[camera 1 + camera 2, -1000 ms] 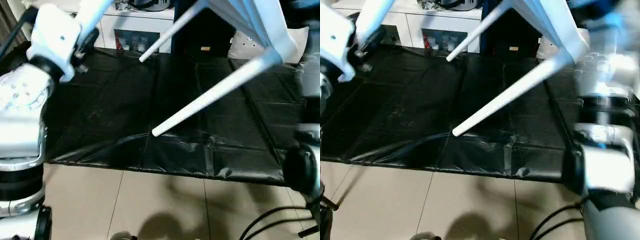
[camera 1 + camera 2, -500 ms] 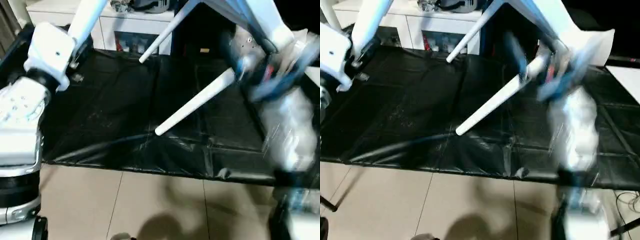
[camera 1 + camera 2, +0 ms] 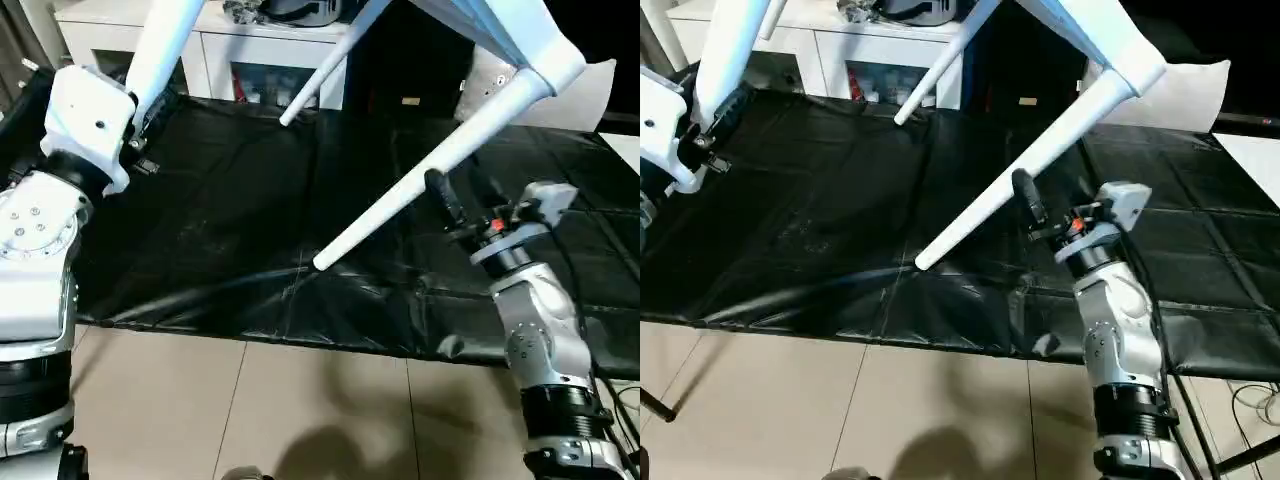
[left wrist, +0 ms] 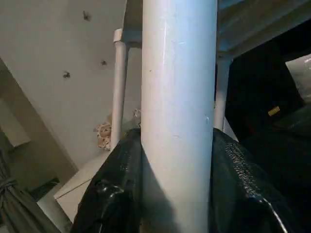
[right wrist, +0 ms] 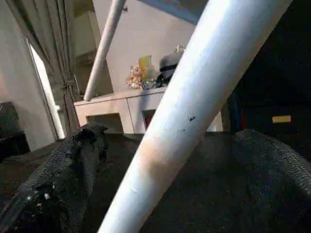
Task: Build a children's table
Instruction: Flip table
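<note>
Holding table point(image 3: 500, 30) tilted above black work surface point(image 3: 250, 220), left gripper point(image 4: 177, 194) clamped on left leg point(image 3: 165, 45); right gripper point(image 5: 160, 170) spread wide around near leg point(image 3: 420, 190), not gripping. Visible legs look seated; standing table upright remains

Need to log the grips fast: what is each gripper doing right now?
Left gripper: closed on a table leg.
Right gripper: open, fingers either side of another leg, not clamped.
</note>
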Controlling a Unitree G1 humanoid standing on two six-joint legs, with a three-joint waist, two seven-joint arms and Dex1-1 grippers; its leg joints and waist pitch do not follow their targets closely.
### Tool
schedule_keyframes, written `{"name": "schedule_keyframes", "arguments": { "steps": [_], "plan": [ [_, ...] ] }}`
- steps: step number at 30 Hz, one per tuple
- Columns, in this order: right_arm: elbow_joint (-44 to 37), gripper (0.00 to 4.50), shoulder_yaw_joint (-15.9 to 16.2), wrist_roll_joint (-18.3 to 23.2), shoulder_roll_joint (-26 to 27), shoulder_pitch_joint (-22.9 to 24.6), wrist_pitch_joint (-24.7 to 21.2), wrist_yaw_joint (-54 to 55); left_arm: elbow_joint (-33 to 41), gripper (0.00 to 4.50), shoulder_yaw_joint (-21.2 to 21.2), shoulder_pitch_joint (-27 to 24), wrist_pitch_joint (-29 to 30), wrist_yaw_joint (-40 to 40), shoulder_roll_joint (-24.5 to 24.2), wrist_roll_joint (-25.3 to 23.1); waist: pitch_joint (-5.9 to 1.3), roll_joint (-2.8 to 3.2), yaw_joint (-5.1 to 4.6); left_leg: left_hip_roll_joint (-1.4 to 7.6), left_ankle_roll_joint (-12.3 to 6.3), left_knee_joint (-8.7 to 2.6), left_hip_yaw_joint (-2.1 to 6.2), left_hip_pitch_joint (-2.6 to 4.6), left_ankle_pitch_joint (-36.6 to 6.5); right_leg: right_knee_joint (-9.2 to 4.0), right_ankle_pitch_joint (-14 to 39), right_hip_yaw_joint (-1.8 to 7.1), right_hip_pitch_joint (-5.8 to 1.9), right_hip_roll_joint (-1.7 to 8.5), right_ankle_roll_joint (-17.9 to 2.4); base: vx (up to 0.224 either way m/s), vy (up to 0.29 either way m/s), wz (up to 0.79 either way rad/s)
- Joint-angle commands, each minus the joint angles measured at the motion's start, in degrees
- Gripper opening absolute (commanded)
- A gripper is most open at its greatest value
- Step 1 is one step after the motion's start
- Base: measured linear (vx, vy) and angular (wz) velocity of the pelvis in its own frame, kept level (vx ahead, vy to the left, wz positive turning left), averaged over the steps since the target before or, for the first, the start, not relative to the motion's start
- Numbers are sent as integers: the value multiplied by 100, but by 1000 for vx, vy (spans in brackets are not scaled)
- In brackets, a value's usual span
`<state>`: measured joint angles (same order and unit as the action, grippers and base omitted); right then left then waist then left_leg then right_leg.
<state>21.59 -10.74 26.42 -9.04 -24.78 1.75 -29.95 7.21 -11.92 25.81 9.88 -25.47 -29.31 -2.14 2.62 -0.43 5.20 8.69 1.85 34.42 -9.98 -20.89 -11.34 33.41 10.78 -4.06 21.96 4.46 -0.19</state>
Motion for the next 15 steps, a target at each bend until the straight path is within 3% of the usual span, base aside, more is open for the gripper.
{"name": "schedule_keyframes", "arguments": {
  "steps": [1,7,10,11,14,15],
  "plan": [
    [135,450,39,1,19,-179,-56,-6,-389,155,466,-238,164,-359,58,12,-188,32,-67,414,377,-585,315,210,-3324,-602,3721,251,91,506,-315,0,0,0],
    [1548,450,-100,13,109,-1174,247,-110,-484,155,507,-271,-22,-481,171,218,-190,112,-97,426,492,-603,314,236,-3587,-574,3367,256,112,480,-478,0,0,0],
    [1935,450,-137,-61,135,-1465,367,-168,-503,155,526,-296,-90,-545,236,340,-200,108,-60,432,473,-603,293,234,-3490,-552,3211,288,110,493,-557,0,0,0],
    [2122,450,-178,-35,158,-1683,423,-308,-524,155,553,-338,-142,-593,289,437,-213,79,-46,438,455,-607,278,224,-3417,-540,3110,301,102,498,-587,0,0,0],
    [2058,450,-158,103,162,-1801,396,-721,-578,155,561,-414,-206,-609,316,500,-224,74,-16,453,416,-623,263,199,-3219,-500,2877,319,76,498,-675,0,0,0],
    [1869,450,-95,201,146,-1765,296,-1016,-634,155,554,-452,-235,-585,307,488,-227,60,-11,458,369,-633,255,156,-3000,-470,2695,325,38,501,-705,0,0,0]
  ]
}}
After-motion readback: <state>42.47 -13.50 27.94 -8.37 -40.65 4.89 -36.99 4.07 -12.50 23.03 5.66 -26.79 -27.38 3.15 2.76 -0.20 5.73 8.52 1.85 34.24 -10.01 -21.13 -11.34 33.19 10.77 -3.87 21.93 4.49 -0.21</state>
